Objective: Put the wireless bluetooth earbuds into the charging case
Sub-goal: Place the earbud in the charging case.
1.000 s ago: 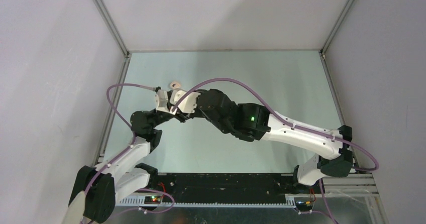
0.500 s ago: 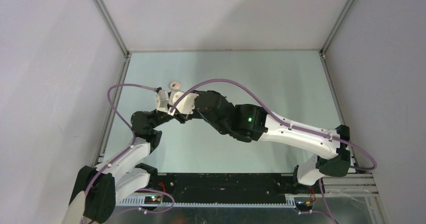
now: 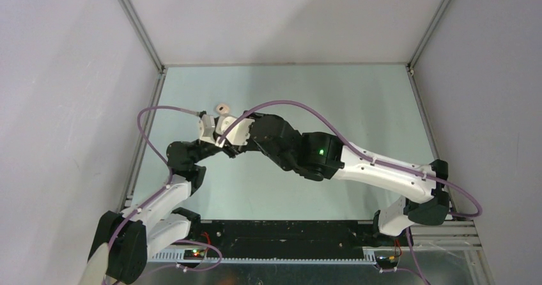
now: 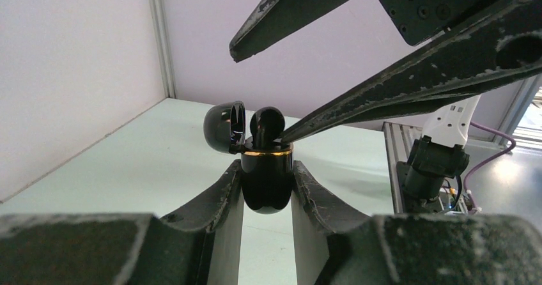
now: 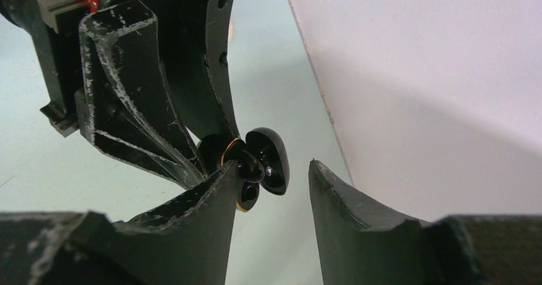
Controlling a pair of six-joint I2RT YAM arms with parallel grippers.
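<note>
My left gripper (image 4: 267,165) is shut on the body of a black charging case (image 4: 267,186) with a gold rim and holds it upright above the table. Its lid (image 4: 225,126) hangs open to the left. A black earbud (image 4: 267,122) stands in the case mouth, its head above the rim. My right gripper (image 4: 259,95) is open just above, one fingertip (image 4: 287,131) touching the earbud at the rim. In the right wrist view the earbud (image 5: 250,165) and lid (image 5: 273,160) lie against my left finger. The other earbuds are not identifiable.
A small cream-white item (image 3: 222,107) lies on the pale green table (image 3: 358,100) just beyond the two grippers (image 3: 221,139); I cannot tell if it is an earbud or a case. The cell's left wall and frame rail (image 3: 146,131) run close by.
Almost nothing. The right arm has shifted very slightly around the case; the left gripper still holds the case in the same place.
</note>
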